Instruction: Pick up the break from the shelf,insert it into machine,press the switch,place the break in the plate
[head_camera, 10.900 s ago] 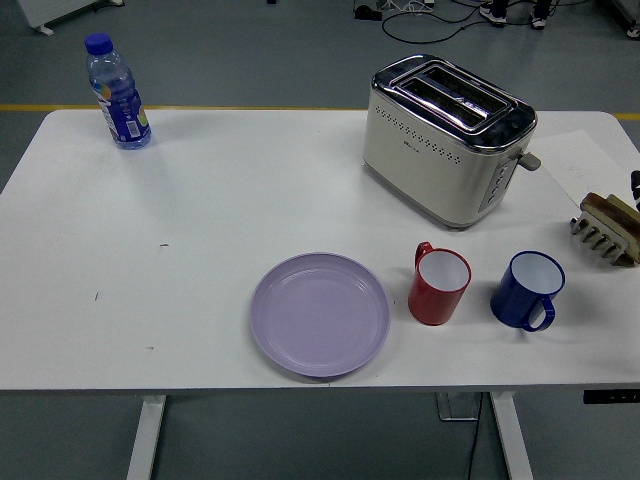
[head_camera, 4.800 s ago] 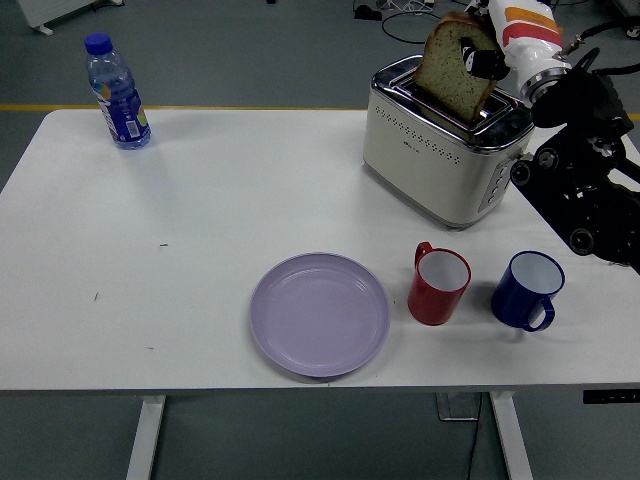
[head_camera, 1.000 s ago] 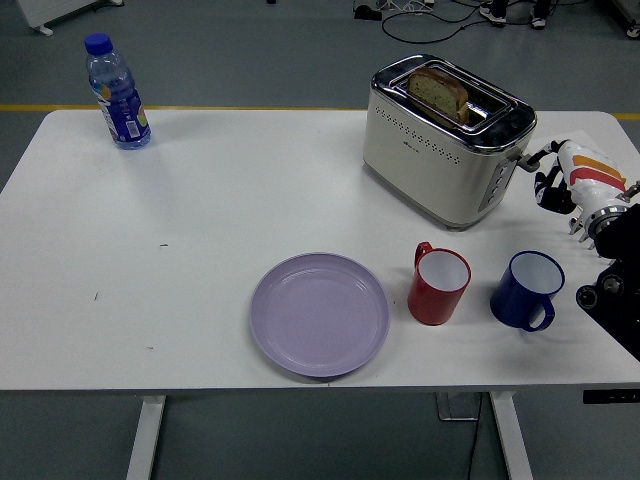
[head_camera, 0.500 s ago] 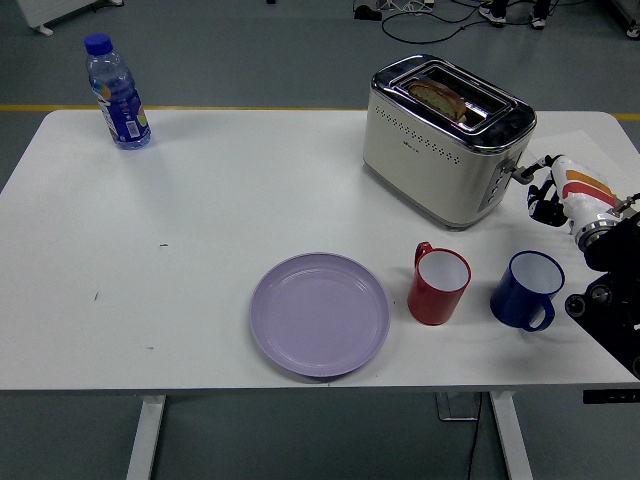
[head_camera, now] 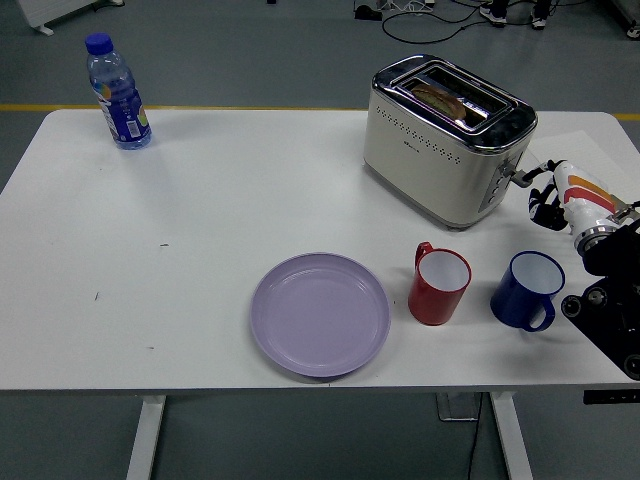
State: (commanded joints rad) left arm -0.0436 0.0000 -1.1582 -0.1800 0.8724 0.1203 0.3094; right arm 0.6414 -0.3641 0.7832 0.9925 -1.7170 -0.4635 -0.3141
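The bread slice (head_camera: 443, 99) sits low in a slot of the toaster (head_camera: 447, 140). At the toaster's right end the right hand (head_camera: 556, 200) has its fingertips at the lever (head_camera: 519, 179), fingers curled, grasping nothing, wrist angled in from the right. In front of the toaster stand a red mug (head_camera: 438, 283), blue mug (head_camera: 527, 290) and purple plate (head_camera: 319, 314).

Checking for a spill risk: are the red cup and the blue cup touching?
Apart. The head view shows a clear strip of white table between the red cup and the blue cup.
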